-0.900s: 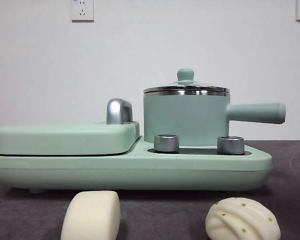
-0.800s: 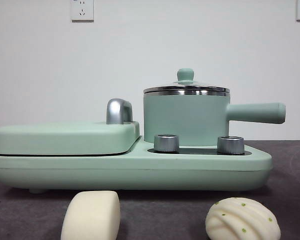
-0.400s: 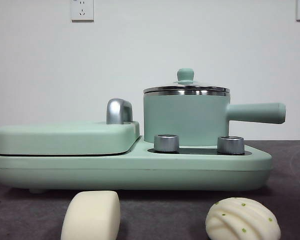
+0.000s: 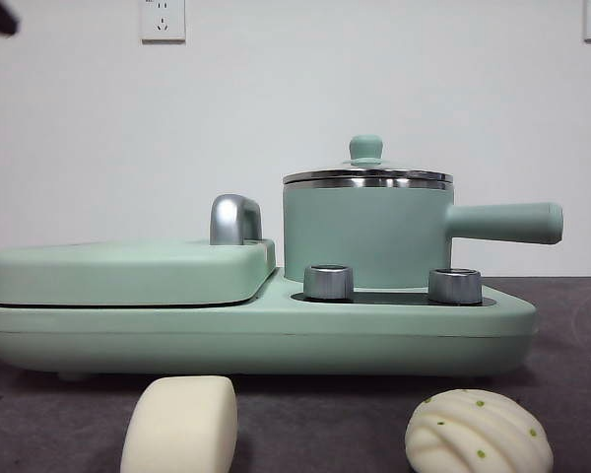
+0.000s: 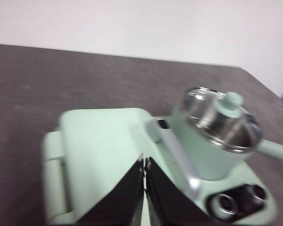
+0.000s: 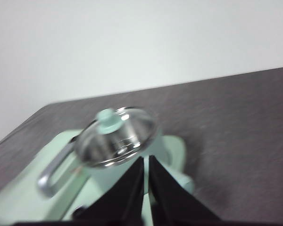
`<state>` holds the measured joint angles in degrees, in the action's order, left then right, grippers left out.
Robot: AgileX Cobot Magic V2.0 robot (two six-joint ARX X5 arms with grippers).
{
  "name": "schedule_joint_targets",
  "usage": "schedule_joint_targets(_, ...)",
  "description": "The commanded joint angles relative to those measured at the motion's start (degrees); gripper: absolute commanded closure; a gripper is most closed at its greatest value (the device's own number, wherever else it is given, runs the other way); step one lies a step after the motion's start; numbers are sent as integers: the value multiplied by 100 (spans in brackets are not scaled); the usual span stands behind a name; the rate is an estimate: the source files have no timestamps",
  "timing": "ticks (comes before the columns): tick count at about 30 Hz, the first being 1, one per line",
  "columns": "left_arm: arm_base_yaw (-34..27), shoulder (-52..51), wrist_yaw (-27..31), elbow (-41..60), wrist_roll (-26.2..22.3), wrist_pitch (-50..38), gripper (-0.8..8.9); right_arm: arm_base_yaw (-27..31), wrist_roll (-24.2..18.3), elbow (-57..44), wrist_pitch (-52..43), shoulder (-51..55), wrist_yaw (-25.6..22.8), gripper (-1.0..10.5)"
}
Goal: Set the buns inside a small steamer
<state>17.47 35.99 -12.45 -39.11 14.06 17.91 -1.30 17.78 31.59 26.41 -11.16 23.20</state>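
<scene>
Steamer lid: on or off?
On. The glass lid sits flat on the steamer rim, knob up; both buns lie outside.

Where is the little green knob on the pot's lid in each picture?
Front view: the green knob tops the glass lid, right of center.
Left wrist view: the knob shows at the right, above the steel rim.
Right wrist view: it shows left of center.
Shared landmark: the chrome handle.

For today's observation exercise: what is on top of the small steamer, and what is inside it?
A glass lid with a green knob covers the small steamer. Through the glass only bare steel shows; neither bun is inside.
</scene>
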Motion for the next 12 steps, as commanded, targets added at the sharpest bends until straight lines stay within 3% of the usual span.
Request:
schedule_joint_targets(1,107,468,-341,-588,-210,221,804,-13,-413,584,402,-433,383,933)
schedule_joint_targets(8,400,1327,-1248,-1694,-472,973,804,-13,-1491,1963,1696,-1539,1169,932)
schedule_joint_targets(12,542,1512,-1694,-1961,-566,1187,804,-13,-1764,2328,2024,-1904,1600,932)
